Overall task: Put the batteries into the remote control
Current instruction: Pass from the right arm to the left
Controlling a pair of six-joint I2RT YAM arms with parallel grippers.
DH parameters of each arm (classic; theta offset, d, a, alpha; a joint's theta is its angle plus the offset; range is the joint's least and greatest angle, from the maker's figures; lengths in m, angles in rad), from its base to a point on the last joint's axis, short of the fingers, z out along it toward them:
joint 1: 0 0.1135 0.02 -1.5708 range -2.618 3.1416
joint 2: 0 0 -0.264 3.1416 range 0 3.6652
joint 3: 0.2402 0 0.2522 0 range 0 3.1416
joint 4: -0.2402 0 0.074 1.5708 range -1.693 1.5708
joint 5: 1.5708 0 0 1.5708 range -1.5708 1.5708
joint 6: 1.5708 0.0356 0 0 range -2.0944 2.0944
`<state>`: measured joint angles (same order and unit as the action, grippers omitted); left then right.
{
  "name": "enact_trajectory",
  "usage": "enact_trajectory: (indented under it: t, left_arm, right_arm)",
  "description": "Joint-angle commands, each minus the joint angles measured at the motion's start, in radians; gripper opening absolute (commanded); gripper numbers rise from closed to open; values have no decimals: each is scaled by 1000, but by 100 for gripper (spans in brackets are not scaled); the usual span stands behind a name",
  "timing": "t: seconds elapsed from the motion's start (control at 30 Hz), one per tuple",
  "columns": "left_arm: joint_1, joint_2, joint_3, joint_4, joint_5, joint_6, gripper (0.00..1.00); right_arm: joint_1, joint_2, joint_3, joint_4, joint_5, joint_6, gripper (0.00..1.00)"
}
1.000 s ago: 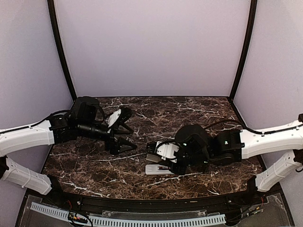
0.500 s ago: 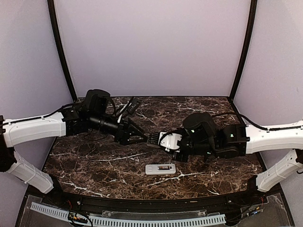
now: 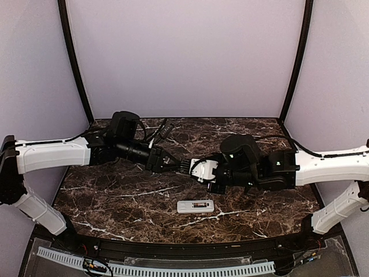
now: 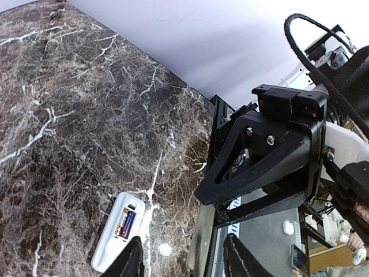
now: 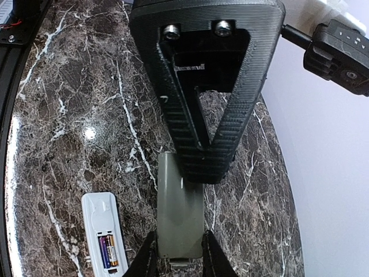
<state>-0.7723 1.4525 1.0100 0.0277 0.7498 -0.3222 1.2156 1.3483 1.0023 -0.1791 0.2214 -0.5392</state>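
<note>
The remote control [image 3: 195, 206] lies face down on the marble table [image 3: 115, 202], near the front edge, just in front of where the two arms meet; its back bay is open upward with at least one battery [image 5: 108, 251] seated in it; whether a second cell sits beside it I cannot tell. The handset looks light, stiff and smooth, likely to skid on the polished stone if pushed, so it is best taken across its long edges; the cells are slim and round, apt to roll and slip from a pinch. The right gripper [image 5: 179, 254] is clamped on the near end of the thin grey cover [image 5: 180, 222], gripping its long edges; the left gripper [image 4: 184, 254] has its jaws apart on either side of the cover's far end, with no firm pinch to be seen. The top view gives the arms' meeting and the remote's place; the right wrist view shows the cover flat and whole; the left wrist view shows it edge-on; all three views show the battery.
</note>
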Motion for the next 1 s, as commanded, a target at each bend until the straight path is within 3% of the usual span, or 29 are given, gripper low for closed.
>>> enact_trajectory:
  t: [0.0,0.1,0.47,0.8,0.97]
  left_arm:
    - [1,-14,-26,49,42,-23,44]
    - [1,-6,-24,60,63,-31,37]
    - [1,2,-22,37,65,-8,30]
    - [1,-1,-3,21,78,-3,1]
    - [1,-18,-5,21,76,1,0]
  right_arm:
    - [-10,19,33,49,-10,-12,17]
    - [-11,30,40,53,-4,-17,17]
    - [-18,34,54,62,3,-28,16]
    - [-19,37,58,83,13,-49,16]
    - [-22,35,63,91,22,-43,16]
